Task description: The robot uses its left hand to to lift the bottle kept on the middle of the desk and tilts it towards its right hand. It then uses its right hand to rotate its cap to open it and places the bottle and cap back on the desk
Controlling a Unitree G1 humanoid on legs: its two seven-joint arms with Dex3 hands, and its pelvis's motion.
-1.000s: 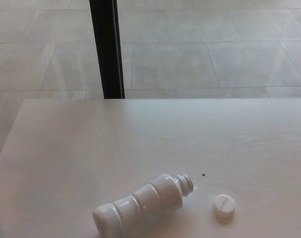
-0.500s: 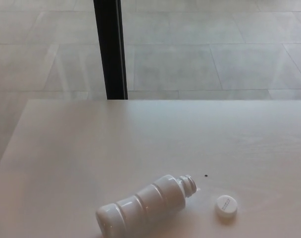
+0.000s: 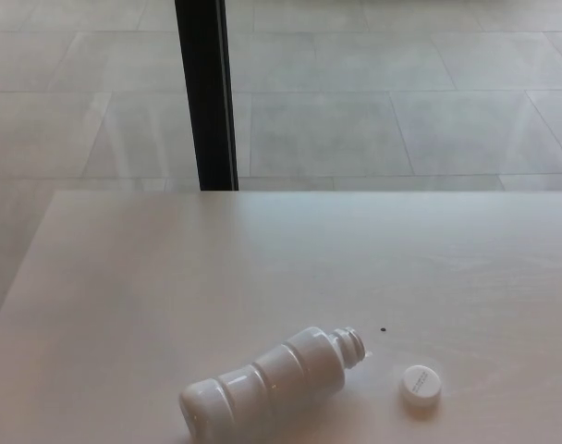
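head view drifted down slightly, objects unmoved. bottle [image 3: 267,384] on its side on desk [image 3: 170,277], cap [image 3: 420,385] off at 3 o'clock. no robot hand visible; task looks done.

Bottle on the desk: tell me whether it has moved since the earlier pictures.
No. The bottle lies on its side, and its open neck keeps the same offset from the dark speck on the desk; only the camera shifted.
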